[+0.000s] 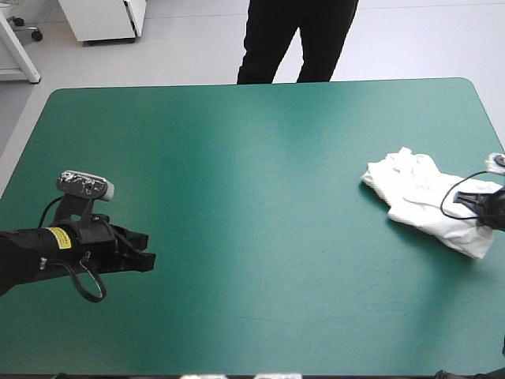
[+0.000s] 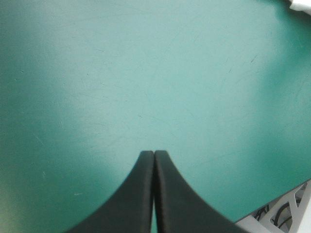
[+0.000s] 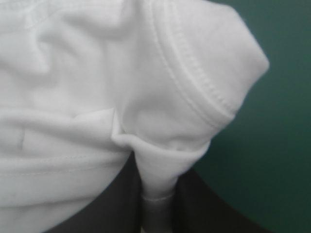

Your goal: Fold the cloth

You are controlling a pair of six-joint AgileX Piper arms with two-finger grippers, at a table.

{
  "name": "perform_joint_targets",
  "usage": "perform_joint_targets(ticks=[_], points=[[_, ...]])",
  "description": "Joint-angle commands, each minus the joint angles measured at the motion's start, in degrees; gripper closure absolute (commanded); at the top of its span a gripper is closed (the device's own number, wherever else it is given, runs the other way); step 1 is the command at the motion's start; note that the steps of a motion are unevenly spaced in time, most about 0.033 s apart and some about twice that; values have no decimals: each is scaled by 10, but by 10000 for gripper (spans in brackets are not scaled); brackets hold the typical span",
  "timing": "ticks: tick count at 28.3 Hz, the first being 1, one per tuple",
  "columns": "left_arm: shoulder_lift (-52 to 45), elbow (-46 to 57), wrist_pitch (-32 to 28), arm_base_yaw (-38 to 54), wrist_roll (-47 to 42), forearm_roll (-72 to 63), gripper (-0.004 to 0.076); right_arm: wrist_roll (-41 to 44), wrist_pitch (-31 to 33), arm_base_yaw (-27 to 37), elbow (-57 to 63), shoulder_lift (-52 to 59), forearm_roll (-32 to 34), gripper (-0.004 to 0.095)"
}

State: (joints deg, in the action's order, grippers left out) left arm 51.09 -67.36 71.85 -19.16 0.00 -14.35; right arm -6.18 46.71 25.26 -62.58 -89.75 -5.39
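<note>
The white T-shirt (image 1: 426, 197) lies as a crumpled heap near the table's right edge. My right gripper (image 1: 480, 207) holds its right part, and in the right wrist view a pinched fold of the T-shirt (image 3: 158, 170) runs down between the black fingers (image 3: 214, 204), which are shut on it. A stitched hem curves across the cloth ahead of the gripper. My left gripper (image 1: 144, 251) hovers over the teal-green cover at the front left, far from the T-shirt. Its fingers (image 2: 154, 194) meet in one pointed arch with nothing between them.
Bare teal-green cover (image 1: 260, 197) stretches between the two arms. The T-shirt sits close to the table's right edge (image 1: 493, 126). A corner of the white cloth (image 2: 301, 5) shows far ahead of the left gripper.
</note>
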Motion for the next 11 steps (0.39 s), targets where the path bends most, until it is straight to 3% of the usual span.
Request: perform_joint_targets(ticks=[1, 6, 7, 8, 11], points=[[-3, -14, -13, -1, 0, -15, 733, -10, -9, 50, -12, 41, -24, 925], [-3, -14, -14, -1, 0, -14, 733, -10, -4, 56, -12, 41, -30, 919], [-3, -14, -15, -1, 0, -14, 733, -10, -6, 56, -12, 41, -25, 881], [-3, -14, -16, -1, 0, -14, 733, -11, -6, 56, -12, 41, -24, 823], [-3, -14, -15, -1, 0, -14, 733, -11, -1, 56, -12, 41, -26, 487]])
